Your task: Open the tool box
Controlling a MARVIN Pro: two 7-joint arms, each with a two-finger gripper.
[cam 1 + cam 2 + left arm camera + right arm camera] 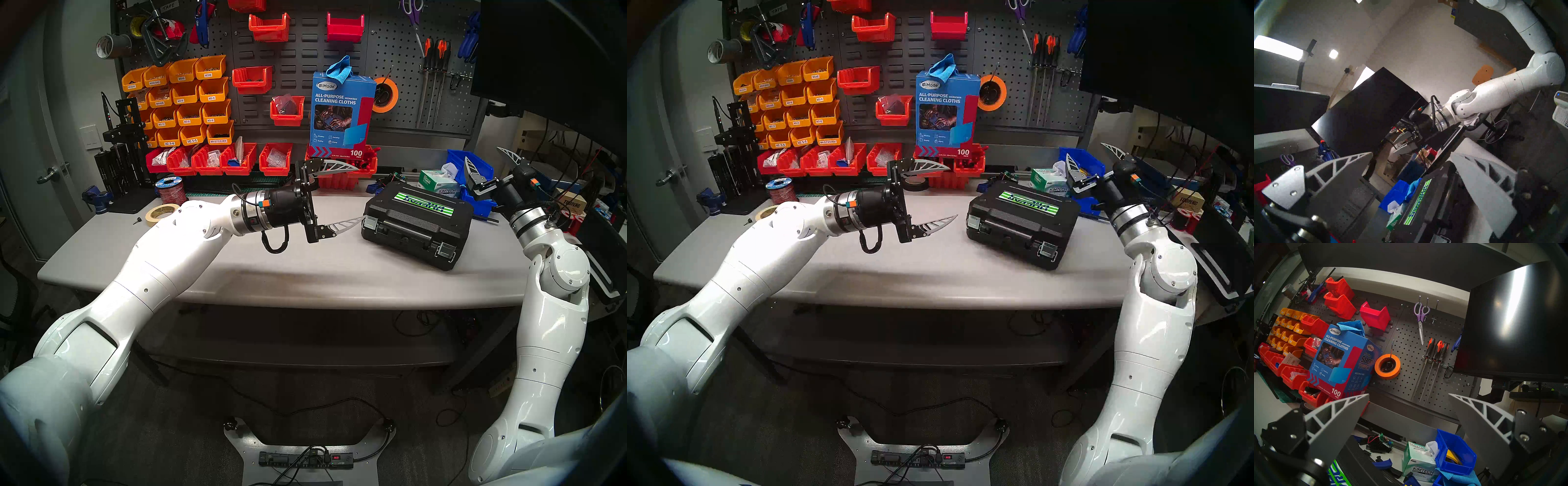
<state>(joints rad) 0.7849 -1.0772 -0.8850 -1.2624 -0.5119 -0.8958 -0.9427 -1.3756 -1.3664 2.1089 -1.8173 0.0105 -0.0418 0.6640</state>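
Toolbox (418,224) is lying closed near the table's (237,271) right end, both silver latches facing the front edge. Left gripper (353,193) is hovering with jaws spread wide, empty, just beside the case's left end. Right gripper (488,159) is hanging released above the right rear corner.

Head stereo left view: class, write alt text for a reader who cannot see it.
A closed black tool box lies on a grey workbench, and the robot's open left gripper points at it from the left. The open right gripper is raised behind the box's right end.
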